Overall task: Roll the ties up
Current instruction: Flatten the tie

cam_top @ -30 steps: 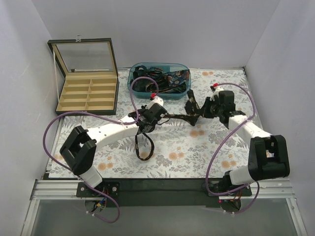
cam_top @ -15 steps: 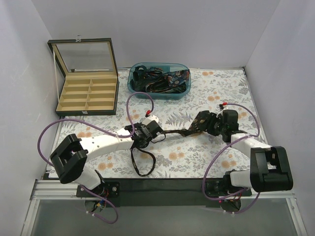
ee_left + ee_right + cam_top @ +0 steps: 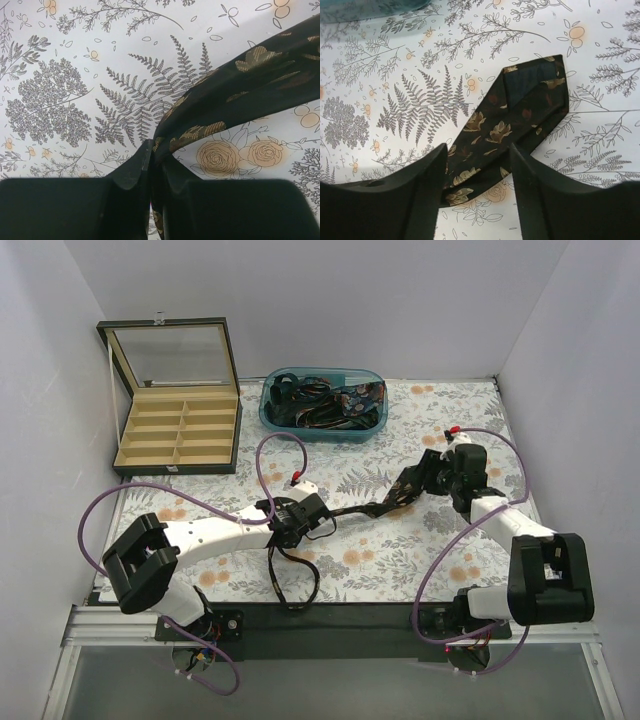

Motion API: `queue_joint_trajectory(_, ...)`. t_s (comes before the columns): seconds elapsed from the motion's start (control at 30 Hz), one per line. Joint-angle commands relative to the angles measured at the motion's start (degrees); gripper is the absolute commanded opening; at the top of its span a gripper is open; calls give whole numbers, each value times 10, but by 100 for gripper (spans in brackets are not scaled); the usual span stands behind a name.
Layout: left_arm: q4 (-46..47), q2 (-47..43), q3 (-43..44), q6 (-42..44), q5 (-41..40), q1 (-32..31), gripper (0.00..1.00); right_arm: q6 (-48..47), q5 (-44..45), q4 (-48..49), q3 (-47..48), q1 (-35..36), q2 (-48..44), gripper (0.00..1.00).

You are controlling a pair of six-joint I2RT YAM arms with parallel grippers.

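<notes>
Between the shut fingers of our left end effector we pinch a dark tie with gold flowers, gripped at a narrow stretch just above the floral worktop. From that grip its long axis runs to our right and slightly toward the far side, widening as it goes. The broad end lies flat by our right end effector and points away from our arms toward the far right. We hold the right end effector wide, one finger on each side of the broad part. We cannot tell whether either finger touches the cloth. On the other side of the left grip, the thin remainder hangs in a loop that reaches the near edge of the worktop. Farther back, a teal tub holds a heap of other ties. An open box with tan compartments sits to its left.
</notes>
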Motion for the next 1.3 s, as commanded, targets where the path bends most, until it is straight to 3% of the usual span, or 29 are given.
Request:
queue_joint_trajectory(0.0,6,-16,-1,-19,1,-1,10,-22,-34,3,31,0,23,49)
queue_joint_trajectory(0.13,11,-22,-5,-22,9,-1,12,-1,-77,5,34,2,68,45)
queue_joint_trajectory(0.4,37,-19,-11,-9,8,-1,16,54,-65,13,33,-12,143,37)
queue_joint_trajectory(0.53,76,7,14,51,-16,10,17,91,-47,19,52,-51,176,37)
queue_joint_trajectory(0.63,128,50,53,117,5,52,17,118,-49,26,73,-107,202,38)
queue_joint_trajectory(0.8,207,125,129,248,29,71,17,132,-35,28,104,-147,229,40)
queue_joint_trajectory(0.97,203,134,179,273,75,67,22,100,-27,28,118,-155,198,43)
queue_joint_trajectory(1.0,196,112,175,267,84,66,24,83,-28,27,114,-155,176,45)
queue_joint_trajectory(1.1,163,67,150,201,106,66,44,53,-18,11,99,-151,124,49)
queue_joint_trajectory(1.13,154,29,140,181,114,66,67,46,-10,8,95,-145,109,52)
queue_joint_trajectory(1.2,122,-8,110,102,124,66,84,34,-9,1,86,-137,71,54)
queue_joint_trajectory(1.27,90,-54,77,17,153,69,89,17,-11,-17,75,-116,35,57)
